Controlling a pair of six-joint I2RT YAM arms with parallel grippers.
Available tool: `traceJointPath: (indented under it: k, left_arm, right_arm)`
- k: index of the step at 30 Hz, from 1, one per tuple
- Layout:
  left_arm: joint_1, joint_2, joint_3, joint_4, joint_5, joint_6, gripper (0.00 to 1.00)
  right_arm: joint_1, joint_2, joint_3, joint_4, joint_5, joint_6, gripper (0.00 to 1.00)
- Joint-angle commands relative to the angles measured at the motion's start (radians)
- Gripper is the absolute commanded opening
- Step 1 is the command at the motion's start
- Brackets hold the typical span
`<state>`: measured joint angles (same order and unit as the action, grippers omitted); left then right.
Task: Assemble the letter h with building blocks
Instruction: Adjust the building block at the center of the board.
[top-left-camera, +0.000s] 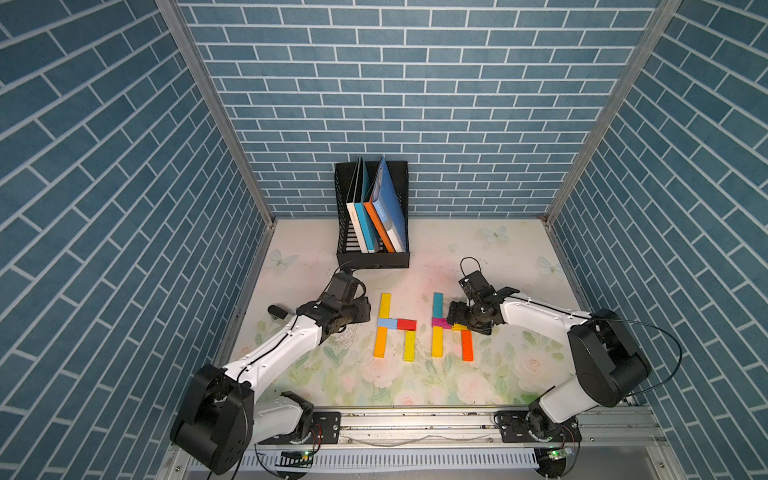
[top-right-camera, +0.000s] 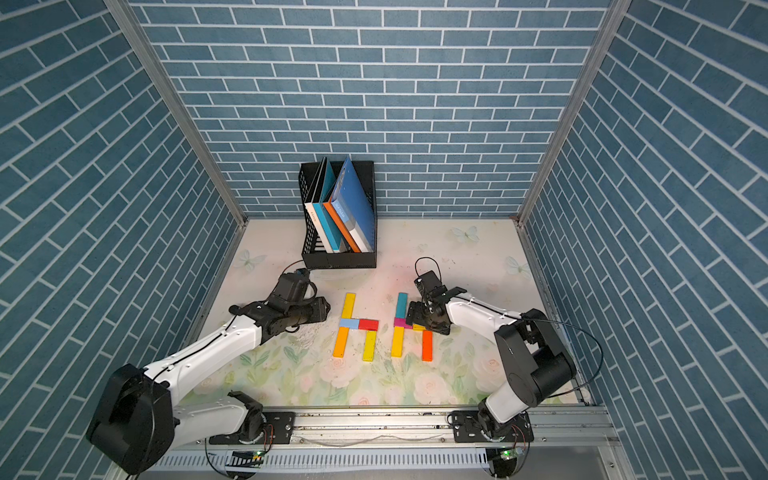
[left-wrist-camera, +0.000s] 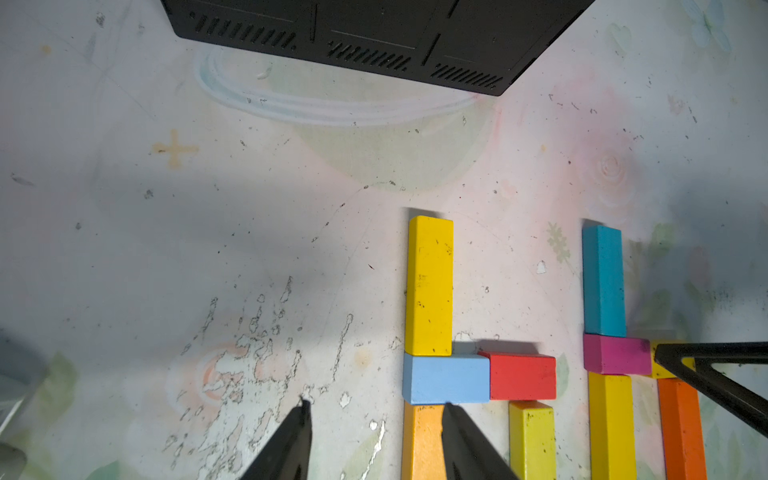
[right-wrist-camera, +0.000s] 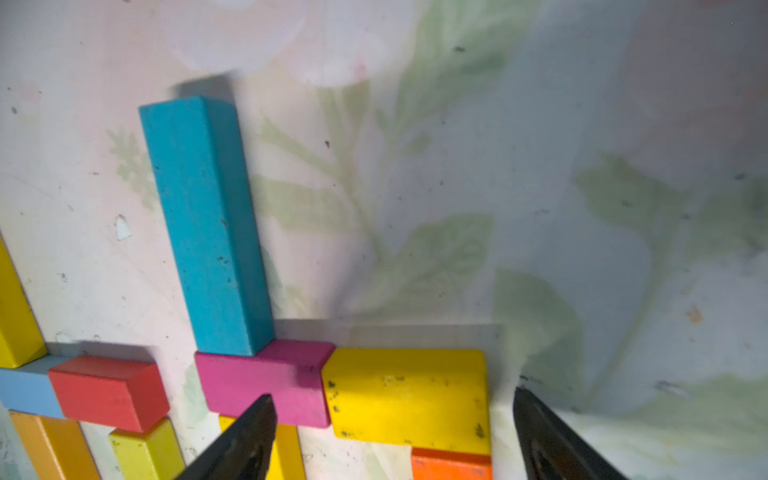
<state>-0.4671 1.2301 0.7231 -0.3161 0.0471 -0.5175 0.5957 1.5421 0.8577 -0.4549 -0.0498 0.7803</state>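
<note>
Two sets of building blocks lay mid-bench; the letter h (top-left-camera: 388, 323) nearer the left edge had a yellow stem, light blue and red crossbar, and orange and yellow legs; the second h (top-left-camera: 437, 322) ran teal, magenta, yellow, with a short yellow block (right-wrist-camera: 415, 374) above an orange leg (top-left-camera: 467, 345); the right gripper (right-wrist-camera: 392, 395) hung with jaws wide apart, astride that short yellow block, clear of its sides; the left gripper (left-wrist-camera: 376, 403) stood partly apart, empty, beside the first h; a black rack (top-left-camera: 372, 259) sat at the back edge.
</note>
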Motion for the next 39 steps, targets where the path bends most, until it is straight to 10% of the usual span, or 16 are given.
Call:
traceJointPath:
  k: [1,17,27,39]
  left_arm:
    - [0.004,-0.001,-0.008,0.006,0.000,0.015,0.55]
    - [0.001,-0.004,-0.012,0.006,0.001,0.013,0.55]
    - [-0.003,-0.003,-0.011,-0.001,-0.018,0.011,0.54]
    - [-0.003,-0.006,-0.004,-0.002,-0.035,0.010,0.55]
  right_arm:
    - [0.034,-0.058,0.022,-0.108,0.081,0.015,0.90]
    - [0.191,-0.090,0.155,-0.326,0.334,0.098,0.92]
    - [0.309,0.317,0.497,-0.456,0.507,0.128,0.93]
    - [0.337,0.441,0.572,-0.450,0.479,0.111,0.92]
